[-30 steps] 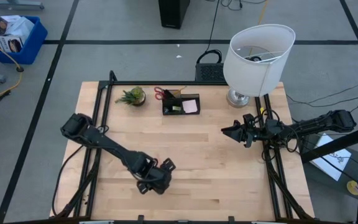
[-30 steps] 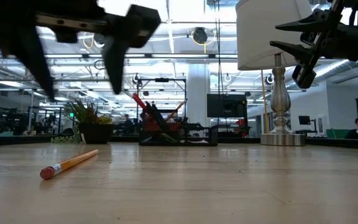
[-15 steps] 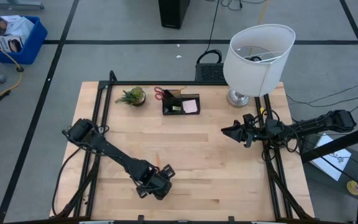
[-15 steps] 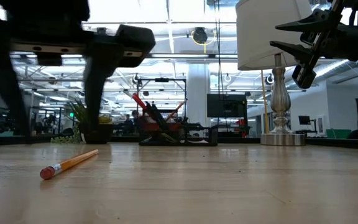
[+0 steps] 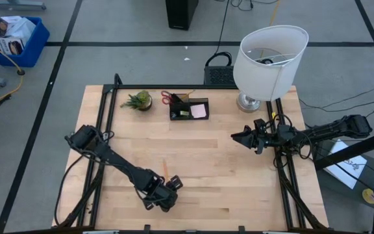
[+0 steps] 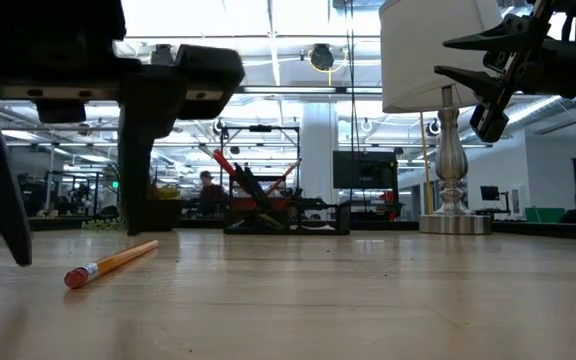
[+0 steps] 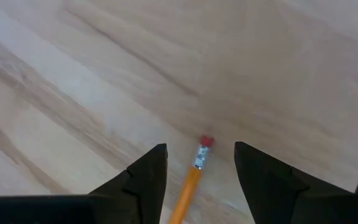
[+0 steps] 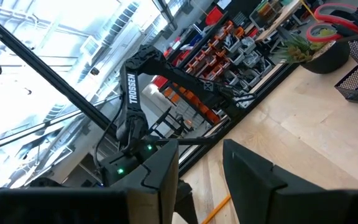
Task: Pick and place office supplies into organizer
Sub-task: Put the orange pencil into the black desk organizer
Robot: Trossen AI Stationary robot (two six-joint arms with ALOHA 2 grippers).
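Left gripper (image 7: 196, 165) straddles the orange pencil (image 7: 191, 180), well short of the organizer (image 5: 189, 108), fingers parted, nothing gripped yet, lined up for pinching

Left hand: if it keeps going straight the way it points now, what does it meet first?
The orange wooden pencil with a red eraser, lying on the light wooden table. The left hand points down at it with a dark finger either side, not yet touching. Depth is unclear, but nothing else lies between.
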